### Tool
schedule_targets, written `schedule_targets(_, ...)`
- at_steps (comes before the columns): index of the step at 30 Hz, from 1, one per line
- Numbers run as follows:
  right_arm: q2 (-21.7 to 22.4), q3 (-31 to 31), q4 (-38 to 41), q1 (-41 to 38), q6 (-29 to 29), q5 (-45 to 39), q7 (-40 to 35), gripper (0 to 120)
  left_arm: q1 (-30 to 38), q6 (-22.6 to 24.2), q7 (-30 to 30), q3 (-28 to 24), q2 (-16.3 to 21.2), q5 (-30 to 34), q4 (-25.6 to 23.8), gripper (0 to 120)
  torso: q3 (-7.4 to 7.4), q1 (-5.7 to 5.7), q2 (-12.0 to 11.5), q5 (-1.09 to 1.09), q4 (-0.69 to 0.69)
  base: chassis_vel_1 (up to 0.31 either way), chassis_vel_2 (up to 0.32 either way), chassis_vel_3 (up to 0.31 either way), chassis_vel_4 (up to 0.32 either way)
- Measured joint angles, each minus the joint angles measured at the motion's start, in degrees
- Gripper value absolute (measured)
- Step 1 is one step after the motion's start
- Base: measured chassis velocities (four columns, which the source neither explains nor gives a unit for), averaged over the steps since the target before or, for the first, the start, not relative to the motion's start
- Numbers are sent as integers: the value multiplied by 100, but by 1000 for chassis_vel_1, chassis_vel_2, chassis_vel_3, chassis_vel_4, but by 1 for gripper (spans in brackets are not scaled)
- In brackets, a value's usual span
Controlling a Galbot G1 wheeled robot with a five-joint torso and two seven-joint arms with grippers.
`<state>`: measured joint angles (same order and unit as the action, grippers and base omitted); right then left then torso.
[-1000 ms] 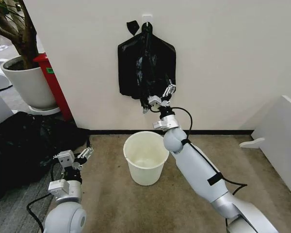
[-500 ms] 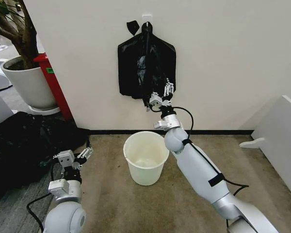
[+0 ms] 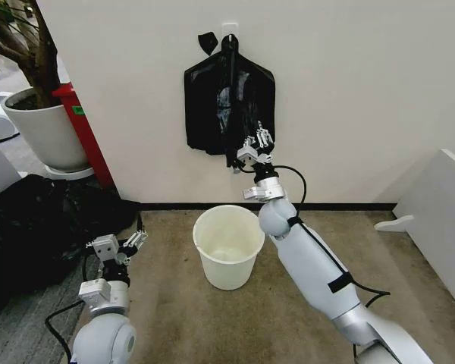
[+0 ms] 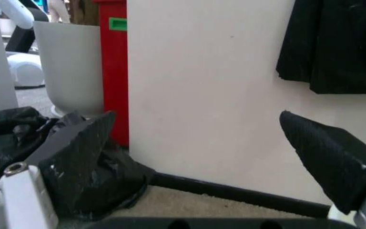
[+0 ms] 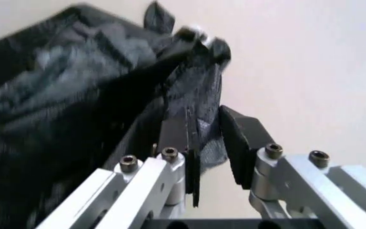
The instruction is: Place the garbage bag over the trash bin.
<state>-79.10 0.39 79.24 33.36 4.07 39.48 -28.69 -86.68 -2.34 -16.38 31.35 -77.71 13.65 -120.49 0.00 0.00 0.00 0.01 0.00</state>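
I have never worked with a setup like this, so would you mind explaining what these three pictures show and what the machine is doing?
This is a wheeled robot with two arms, each ending in a two-fingered gripper. The wide picture comes from a camera on its head, looking down; the other two come from cameras on its wrists. In the head view the right gripper is raised to a black garbage bag hanging from a hook on the wall. Its wrist view shows its fingers nearly closed, with a fold of the plastic between them. On the carpet below stands the cream-white trash bin, without a liner. The left gripper waits low and open, near a heap of black plastic beside a white planter pot.
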Motion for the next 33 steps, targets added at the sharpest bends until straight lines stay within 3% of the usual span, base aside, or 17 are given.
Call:
schedule_targets(4,42,-52,-30,20,-118,-230,18,18,6,0,1,-3,-1,-2,9,100,0,0,0,-1,0,0,0,0,0)
schedule_targets(10,43,-176,-116,36,-151,-420,130,43,0,-1,2,1,-4,-4,9,100,0,0,0,-1,0,0,0,0,0)
schedule_targets(13,24,-195,-144,35,-97,-443,178,50,-14,-5,2,10,-5,-5,-3,100,0,0,0,-1,0,0,0,0,0)
schedule_targets(24,-17,-217,-195,-64,80,-325,298,50,-50,-27,2,35,-29,-23,-32,100,0,0,0,-1,0,0,0,0,0)
schedule_targets(33,-66,-353,-342,-190,84,-366,418,27,-59,-35,1,44,-59,-65,-35,100,0,0,0,-1,0,0,0,0,0)
